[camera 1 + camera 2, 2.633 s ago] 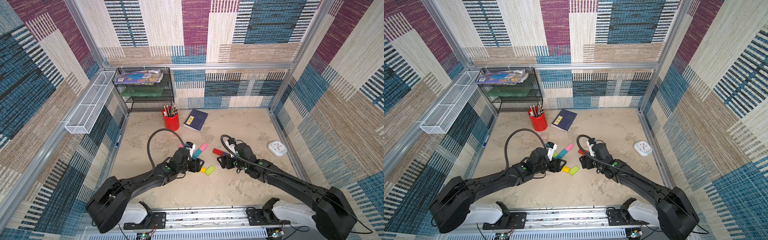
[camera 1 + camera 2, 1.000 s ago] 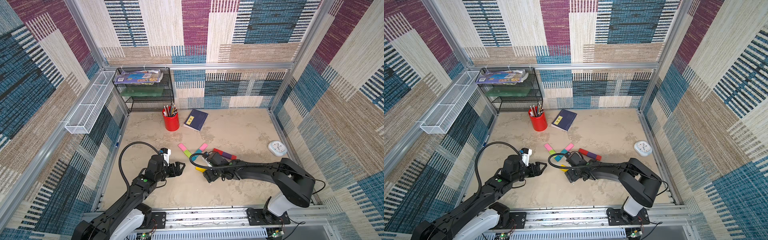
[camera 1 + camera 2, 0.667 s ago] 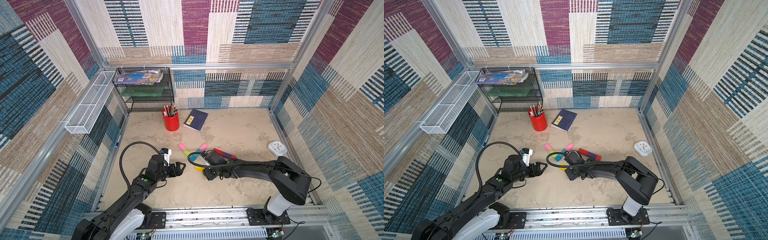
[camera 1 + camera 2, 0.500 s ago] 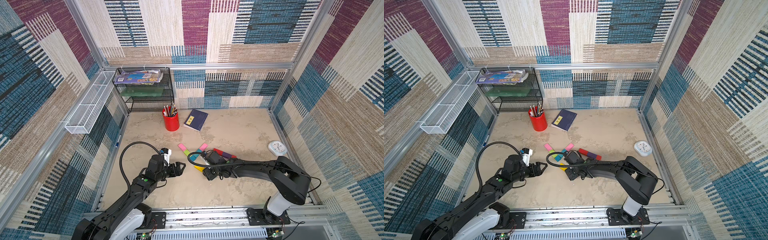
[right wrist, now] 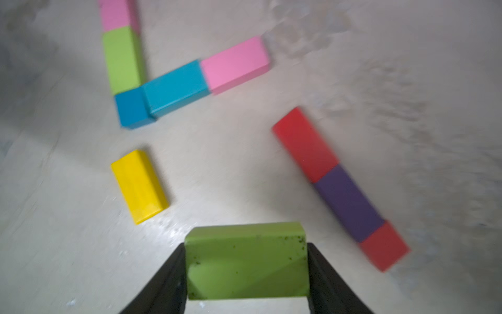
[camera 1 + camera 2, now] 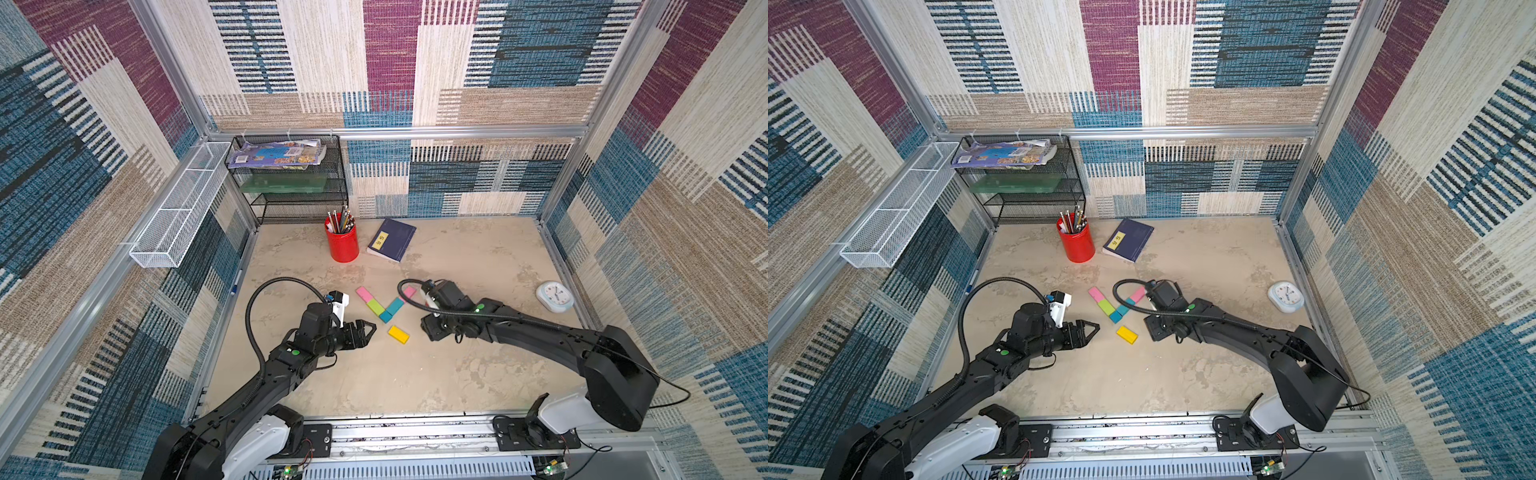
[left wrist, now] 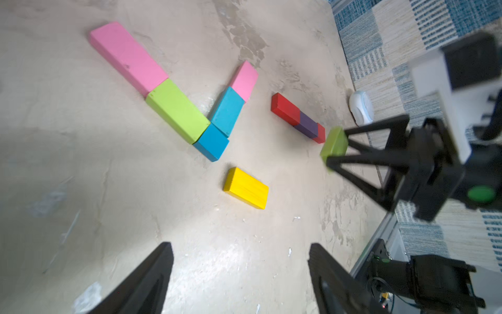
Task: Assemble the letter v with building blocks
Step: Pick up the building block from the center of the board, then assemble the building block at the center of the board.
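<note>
We see the right gripper (image 5: 245,248) pinching a green block (image 5: 245,265) across its length, one finger on each short end; whether the block touches the table (image 6: 374,382) we cannot tell. The left gripper (image 7: 239,245) holds nothing, its jaws spread wide above the table. Nearest ahead of both pairs of jaws lies a yellow block (image 7: 245,187), flat and alone, between the two grippers in both top views. Just beyond it we find the point of the V: a blue square (image 7: 212,142). From it one stroke runs away from the left jaws: a second green block (image 7: 178,111) touching the square, then a pink block (image 7: 127,57) end to end with it. The other stroke is a blue block (image 7: 227,110) and a second pink block (image 7: 244,80), also end to end. Ahead of the right jaws and apart from the V, a red block (image 5: 305,144), a purple block (image 5: 347,202) and a red square (image 5: 384,246) lie in one touching row, the red square nearest the jaws.
</note>
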